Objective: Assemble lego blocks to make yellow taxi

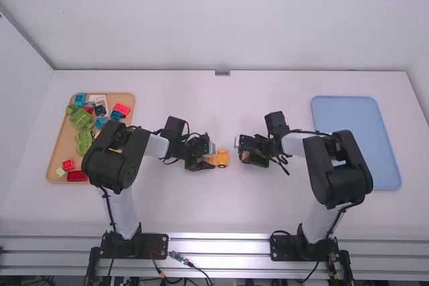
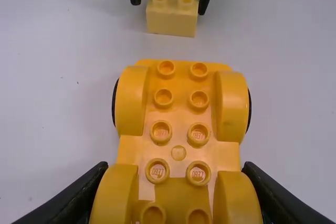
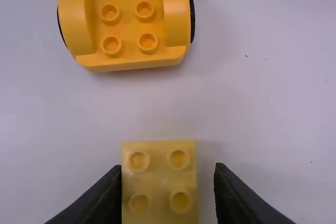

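Yellow car base (image 2: 178, 114): flat, studs up, long axis running left-right across the table in the high view, one end toward the left gripper (image 1: 204, 158), the other toward the right gripper (image 1: 247, 151); can't tell nose from tail. Left gripper's fingers are clamped on the base, one on each long side at its own end, so the base sticks out past the fingertips toward the right gripper. Pale yellow block (image 3: 160, 182): two-by-two studs, studs up, top about square so no clear long axis, sides roughly in line with the base. It sits just off the base's free end, apart from it, between the right gripper's fingers. Those are spread, not pinching: one right beside the block, a visible gap to the other. Both parts are near the middle of the table (image 1: 221, 212). Tan tray (image 1: 62, 152) of mixed bricks (image 1: 82, 118) off left, blue tray (image 1: 358, 115) off right, partly behind the right arm (image 1: 340, 169).
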Robot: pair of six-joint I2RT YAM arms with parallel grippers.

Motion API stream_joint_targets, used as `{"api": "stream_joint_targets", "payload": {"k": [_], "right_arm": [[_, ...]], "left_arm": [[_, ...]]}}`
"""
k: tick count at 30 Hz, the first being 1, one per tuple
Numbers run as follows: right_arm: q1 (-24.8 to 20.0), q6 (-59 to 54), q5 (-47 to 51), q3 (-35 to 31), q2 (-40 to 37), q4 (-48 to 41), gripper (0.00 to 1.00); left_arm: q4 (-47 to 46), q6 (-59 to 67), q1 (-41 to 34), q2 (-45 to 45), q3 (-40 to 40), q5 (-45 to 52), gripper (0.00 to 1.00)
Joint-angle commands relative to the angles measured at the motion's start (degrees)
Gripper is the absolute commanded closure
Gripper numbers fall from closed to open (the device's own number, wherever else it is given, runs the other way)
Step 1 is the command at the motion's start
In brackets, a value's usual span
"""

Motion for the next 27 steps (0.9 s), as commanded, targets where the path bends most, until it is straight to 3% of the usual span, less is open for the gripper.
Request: {"api": "stream_joint_targets", "payload": {"k": [1, 9, 19, 27], "right_arm": [[-0.13, 0.17, -0.92, -0.23, 0.75, -0.18, 0.59], [-0.09, 0.20, -0.96, -0.23, 0.61, -0.15, 0.68], [-0.96, 0.00, -3.87, 3.90, -0.28, -6.49, 0.70], [0.35, 0.22, -8.13, 6.56, -0.35, -7.04, 0.77]], "left_arm": [[-1.38, 0.74, 0.00, 1.37, -2.17, -8.24, 0.85], [-2.27, 0.72, 0.00, 1.37, -1.38, -8.20, 0.88], [-2.84, 0.72, 0.02, 1.37, -1.05, -8.20, 0.89], [-2.86, 0.74, 0.00, 1.37, -1.03, -8.22, 0.91]]}}
